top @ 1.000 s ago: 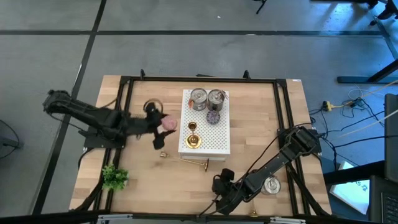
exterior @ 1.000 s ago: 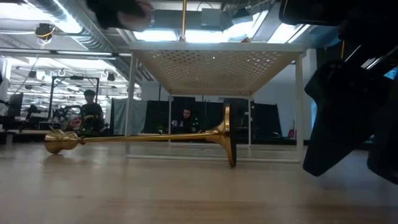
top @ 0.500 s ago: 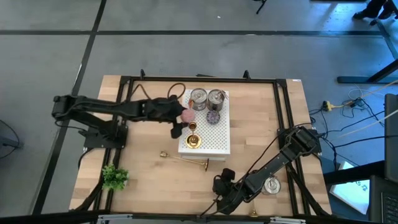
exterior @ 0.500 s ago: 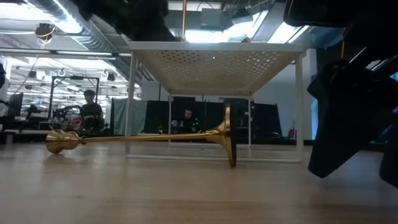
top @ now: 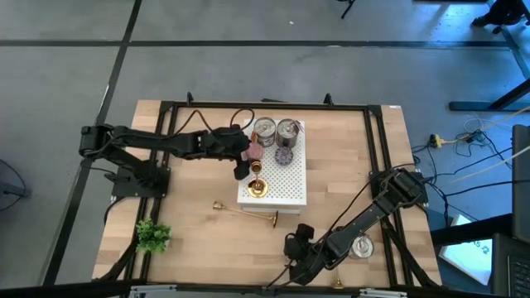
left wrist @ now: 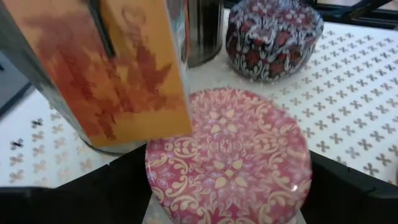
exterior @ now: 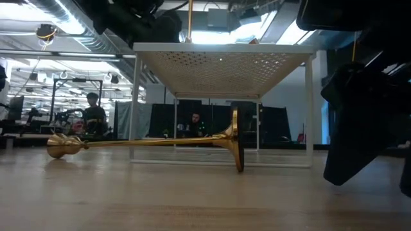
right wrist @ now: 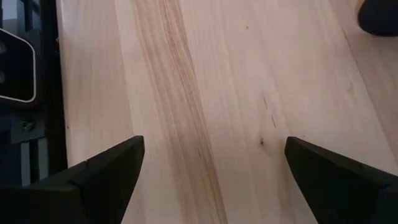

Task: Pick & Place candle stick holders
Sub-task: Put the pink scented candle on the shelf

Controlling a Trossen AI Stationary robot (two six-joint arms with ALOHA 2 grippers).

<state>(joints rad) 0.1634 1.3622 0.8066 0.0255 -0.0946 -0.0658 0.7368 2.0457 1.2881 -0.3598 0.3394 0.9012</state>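
Wooden desk (top: 190, 223), grey floor around; gold holder (top: 245, 213) lying near front edge. Left claw (left wrist: 230, 186) letting go of pink disc (left wrist: 229, 154); right claw (right wrist: 211, 180) wide.

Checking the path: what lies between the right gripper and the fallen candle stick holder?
Bare wood in the high view, from right gripper to the candle stick holder.

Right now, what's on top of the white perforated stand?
On the white perforated stand: two silver tins, a patterned tin, one upright gold holder, and the pink disc between the left gripper's fingers. Anything beneath the gripper is hidden.
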